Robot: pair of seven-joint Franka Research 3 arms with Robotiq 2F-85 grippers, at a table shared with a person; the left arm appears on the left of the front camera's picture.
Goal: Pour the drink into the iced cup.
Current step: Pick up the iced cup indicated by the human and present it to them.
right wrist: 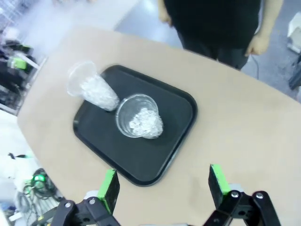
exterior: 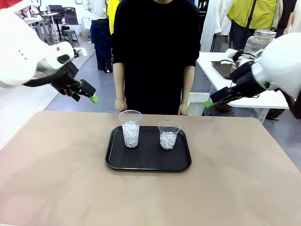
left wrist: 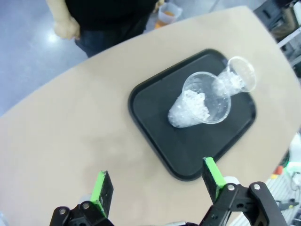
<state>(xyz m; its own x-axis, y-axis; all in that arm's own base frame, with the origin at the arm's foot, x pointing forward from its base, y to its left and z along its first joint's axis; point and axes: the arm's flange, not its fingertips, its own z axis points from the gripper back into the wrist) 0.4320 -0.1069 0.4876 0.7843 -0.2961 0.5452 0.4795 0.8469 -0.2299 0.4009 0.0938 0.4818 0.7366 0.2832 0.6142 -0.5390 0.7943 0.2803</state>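
Table [exterior: 56, 188] open around tray [exterior: 109, 160]; left end effector [left wrist: 155, 176], right end effector [right wrist: 162, 176] wide, empty.

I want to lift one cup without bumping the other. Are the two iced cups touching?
Apart. The front view shows a strip of bare black tray between the taller cup and the shorter cup.

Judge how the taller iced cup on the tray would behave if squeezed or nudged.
The taller cup looks like thin clear plastic, so a hard squeeze would probably buckle it. Tall, narrow-based and loaded with ice, it may tip if pushed near the rim. On the smooth black tray it could also slide.
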